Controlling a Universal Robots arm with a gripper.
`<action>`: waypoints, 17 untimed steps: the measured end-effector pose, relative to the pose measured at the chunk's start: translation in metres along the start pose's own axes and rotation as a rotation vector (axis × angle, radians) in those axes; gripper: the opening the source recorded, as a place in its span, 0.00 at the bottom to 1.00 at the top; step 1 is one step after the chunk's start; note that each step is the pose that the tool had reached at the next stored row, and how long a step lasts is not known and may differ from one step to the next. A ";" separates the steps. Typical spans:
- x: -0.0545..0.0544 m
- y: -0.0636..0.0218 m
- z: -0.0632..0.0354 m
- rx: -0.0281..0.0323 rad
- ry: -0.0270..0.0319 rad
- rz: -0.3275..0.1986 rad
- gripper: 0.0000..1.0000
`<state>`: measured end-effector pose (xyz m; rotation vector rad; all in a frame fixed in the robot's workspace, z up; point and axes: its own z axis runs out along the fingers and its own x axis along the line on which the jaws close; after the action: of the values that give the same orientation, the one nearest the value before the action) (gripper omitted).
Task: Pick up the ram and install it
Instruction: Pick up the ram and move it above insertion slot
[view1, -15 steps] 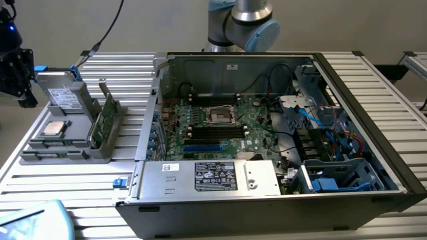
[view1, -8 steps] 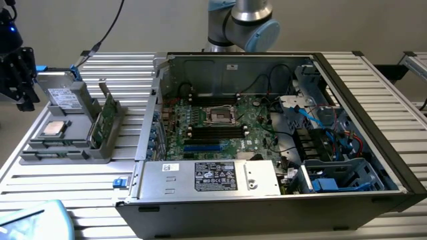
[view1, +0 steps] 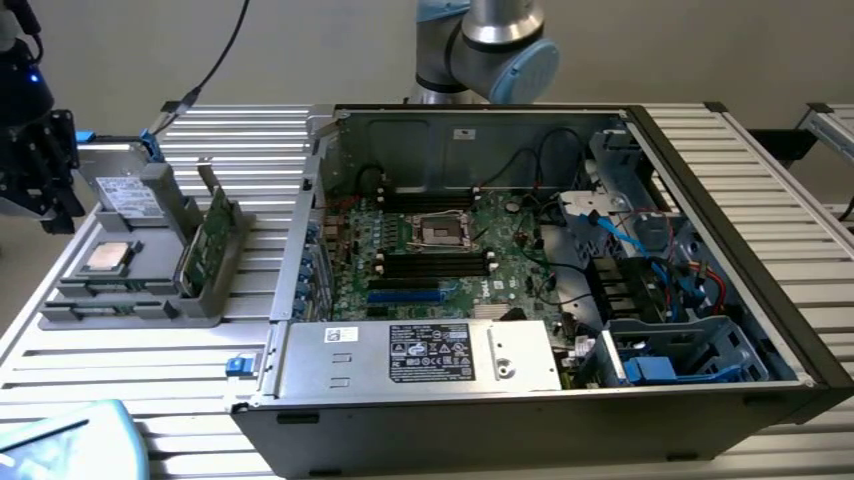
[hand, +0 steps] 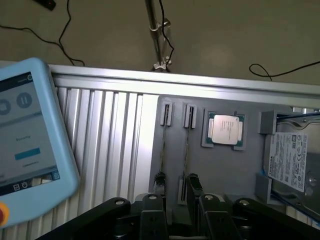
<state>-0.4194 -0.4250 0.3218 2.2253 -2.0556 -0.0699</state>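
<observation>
Leftmost in the exterior view, a light-blue tablet-like pendant (view1: 60, 440) sits at the near corner of the ribbed aluminium surface (view1: 147, 365). Just past it we see a flat grey plastic holder tray (view1: 114, 305). It carries a grey boxy drive with a white label (view1: 127, 190) and a square silver-topped processor chip (view1: 107, 257). At its near edge in the exterior view stands the ram (view1: 218, 235): long, thin green circuit-board sticks set on edge in their slots. In the wrist view we count two such sticks (hand: 164, 145), seen edge-on and side by side.

The black two-fingered hand (hand: 176, 185) hangs above the tray's slotted end. Its fingers (hand: 192, 182) are spread apart with nothing between them, near the sticks' ends.

Further right sits the open black and silver computer case (view1: 747, 300), its green motherboard (view1: 454, 260) exposed. A silver power supply box (view1: 427, 355) lies along its near side. Behind the case rises the grey and blue robot arm (view1: 487, 45).
</observation>
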 end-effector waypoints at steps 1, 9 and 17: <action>0.000 -0.0002 0.0018 0.0001 0.0001 -0.001 0.31; -0.001 -0.0016 0.0163 0.0002 0.0006 -0.004 0.31; 0.003 -0.0016 0.0310 0.0002 0.0007 -0.006 0.31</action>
<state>-0.4210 -0.4295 0.2909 2.2315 -2.0486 -0.0695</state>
